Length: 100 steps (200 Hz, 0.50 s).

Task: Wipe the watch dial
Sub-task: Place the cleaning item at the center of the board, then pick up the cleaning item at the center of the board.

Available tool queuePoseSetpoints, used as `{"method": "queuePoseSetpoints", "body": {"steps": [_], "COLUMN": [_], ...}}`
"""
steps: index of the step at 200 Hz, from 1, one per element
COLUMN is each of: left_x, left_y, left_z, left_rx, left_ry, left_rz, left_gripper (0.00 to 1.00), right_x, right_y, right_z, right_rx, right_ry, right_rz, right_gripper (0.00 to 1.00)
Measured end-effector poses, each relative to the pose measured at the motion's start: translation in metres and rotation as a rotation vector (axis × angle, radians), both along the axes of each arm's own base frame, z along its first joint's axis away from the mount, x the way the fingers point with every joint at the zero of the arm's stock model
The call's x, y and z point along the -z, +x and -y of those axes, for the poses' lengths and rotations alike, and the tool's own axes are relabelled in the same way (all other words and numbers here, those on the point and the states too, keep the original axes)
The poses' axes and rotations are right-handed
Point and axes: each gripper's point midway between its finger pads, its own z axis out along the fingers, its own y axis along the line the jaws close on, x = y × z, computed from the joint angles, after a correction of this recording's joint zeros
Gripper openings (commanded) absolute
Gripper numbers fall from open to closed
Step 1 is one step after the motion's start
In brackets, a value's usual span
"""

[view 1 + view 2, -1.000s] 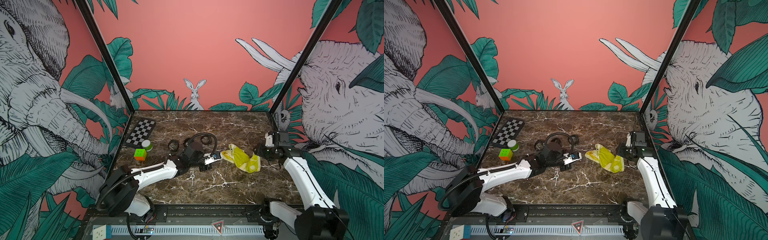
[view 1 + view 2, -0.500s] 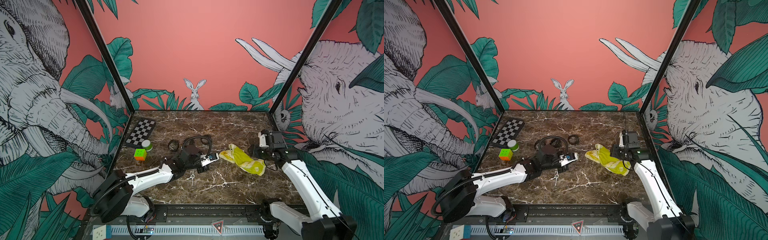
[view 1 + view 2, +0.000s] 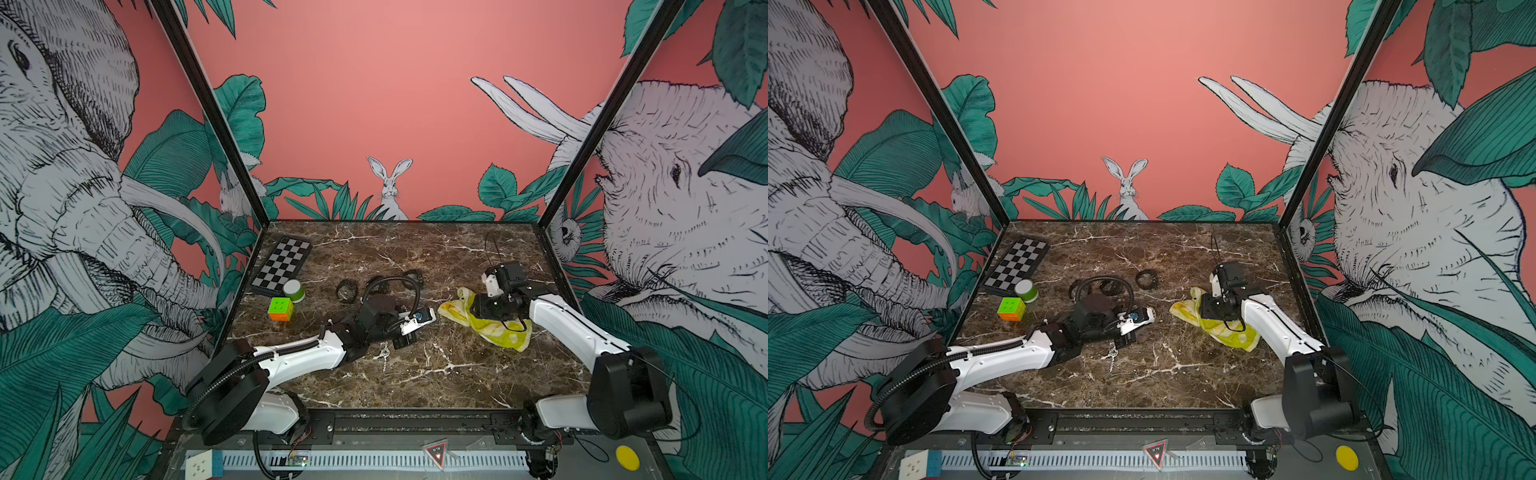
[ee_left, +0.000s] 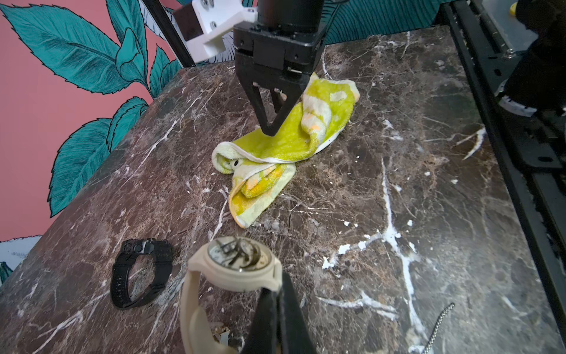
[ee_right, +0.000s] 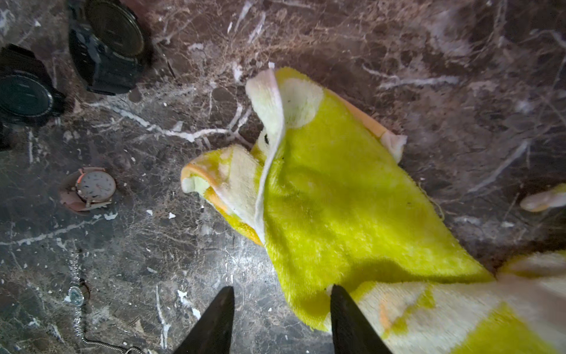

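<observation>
Up close, the left gripper (image 4: pixel 273 302) was clamped tight on the cream watch (image 4: pixel 235 265). The right gripper (image 5: pixel 282 302) stood half open over the towel (image 5: pixel 352 199), gripping nothing.

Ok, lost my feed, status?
Left gripper shut on watch, dial up. Right gripper open over cloth, not gripped yet. Nothing between cloth and watch.

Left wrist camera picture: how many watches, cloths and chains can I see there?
Watches: 2, a cream watch held in the left gripper, a black watch on the table.
Cloths: 1, the yellow towel.
Chains: 1, a chain, only its end showing.
Total: 4.
</observation>
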Motion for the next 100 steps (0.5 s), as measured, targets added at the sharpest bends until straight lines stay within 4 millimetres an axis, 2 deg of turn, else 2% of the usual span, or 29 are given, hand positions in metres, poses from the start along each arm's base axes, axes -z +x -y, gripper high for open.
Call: {"method": "queuePoseSetpoints", "body": {"steps": [45, 100], "left_x": [0.002, 0.007], "left_y": [0.002, 0.003], "left_z": [0.000, 0.001], "left_rx": [-0.009, -0.013], "left_ry": [0.002, 0.012], "left_rz": [-0.001, -0.006], "left_gripper": [0.00, 0.00], "right_x": [0.024, 0.044], "right_y": [-0.003, -0.004], "right_z": [-0.013, -0.011], "right_rx": [-0.051, -0.046], "right_ry": [-0.024, -0.059], "right_rz": [-0.059, -0.099], "right_gripper": [0.45, 0.32]}}
